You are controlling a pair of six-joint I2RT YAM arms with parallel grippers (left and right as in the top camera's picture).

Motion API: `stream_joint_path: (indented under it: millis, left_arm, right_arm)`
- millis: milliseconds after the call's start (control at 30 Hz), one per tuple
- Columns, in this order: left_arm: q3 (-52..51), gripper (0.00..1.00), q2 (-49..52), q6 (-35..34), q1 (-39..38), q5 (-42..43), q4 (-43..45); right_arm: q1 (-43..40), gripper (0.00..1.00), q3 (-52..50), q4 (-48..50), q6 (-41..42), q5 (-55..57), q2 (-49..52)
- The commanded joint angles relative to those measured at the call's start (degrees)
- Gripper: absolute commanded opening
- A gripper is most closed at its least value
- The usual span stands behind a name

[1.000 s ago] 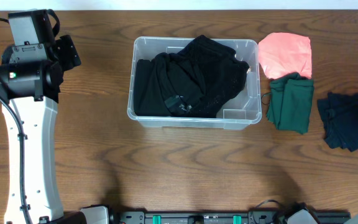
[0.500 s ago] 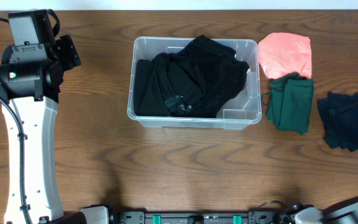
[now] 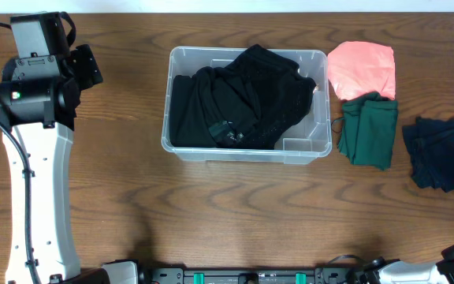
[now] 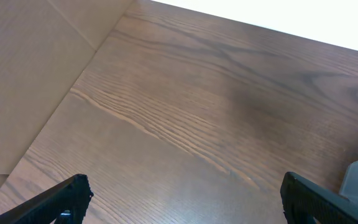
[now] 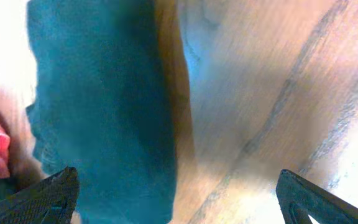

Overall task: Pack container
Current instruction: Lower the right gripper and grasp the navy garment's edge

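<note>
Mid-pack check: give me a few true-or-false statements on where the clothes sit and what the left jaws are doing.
1. Black clothing lies inside the container. True.
2. The pink garment is in the container. False: it lies on the table, right of it.
3. The green garment is outside the container. True.
4. The left gripper holds a garment. False: its jaws stand open over bare table.
5. The navy garment lies furthest right. True.

Clear rectangular container (image 3: 247, 150) sits upright mid-bench toward the far edge, stuffed with heaped black garments (image 3: 239, 99).
</note>
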Motion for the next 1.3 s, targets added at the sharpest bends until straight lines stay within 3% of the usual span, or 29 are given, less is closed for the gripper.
stream_joint_path:
  millis: [0, 200, 400, 900, 1267]
  left_arm:
    - [0.31, 0.98, 0.11, -0.7, 0.2, -0.72, -0.09]
    - [0.31, 0.98, 0.11, -0.7, 0.2, -0.72, -0.09]
    - [0.31, 0.98, 0.11, -0.7, 0.17, -0.72, -0.09]
    - [0.31, 0.98, 0.11, -0.7, 0.2, -0.72, -0.09]
    - [0.31, 0.98, 0.11, -0.7, 0.2, -0.72, -0.09]
  right_arm:
    - [-0.48, 0.99, 0.24, 0.55, -0.79, 2.05, 2.58]
    - [0.46, 0.99, 0.24, 2.25, 0.09, 1.27, 5.99]
    - [0.87, 0.99, 0.24, 2.27, 6.45, 1.2, 9.44]
    - [4.02, 0.99, 0.24, 5.31, 3.23, -9.92, 11.58]
    - [4.76, 0.99, 0.24, 7.72, 3.93, -10.91, 15.63]
